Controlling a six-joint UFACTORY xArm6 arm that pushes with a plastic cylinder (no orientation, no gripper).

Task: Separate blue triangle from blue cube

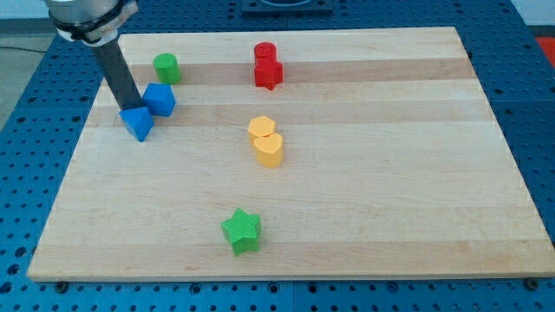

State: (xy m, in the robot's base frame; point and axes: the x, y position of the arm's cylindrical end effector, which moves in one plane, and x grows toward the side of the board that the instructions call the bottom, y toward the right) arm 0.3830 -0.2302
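A blue triangle [138, 123] lies near the board's upper left. A blue cube [159, 99] sits just up and right of it, the two touching or nearly so. My tip [129, 107] stands at the top left edge of the triangle, just left of the cube, in the notch between them. The rod rises from there to the view's top left.
A green cylinder [166, 68] is above the cube. A red cylinder [264, 54] and a red block [268, 74] are at top centre. Two yellow blocks [261, 129] [269, 150] are mid-board. A green star [241, 230] is near the bottom edge of the wooden board [416, 173].
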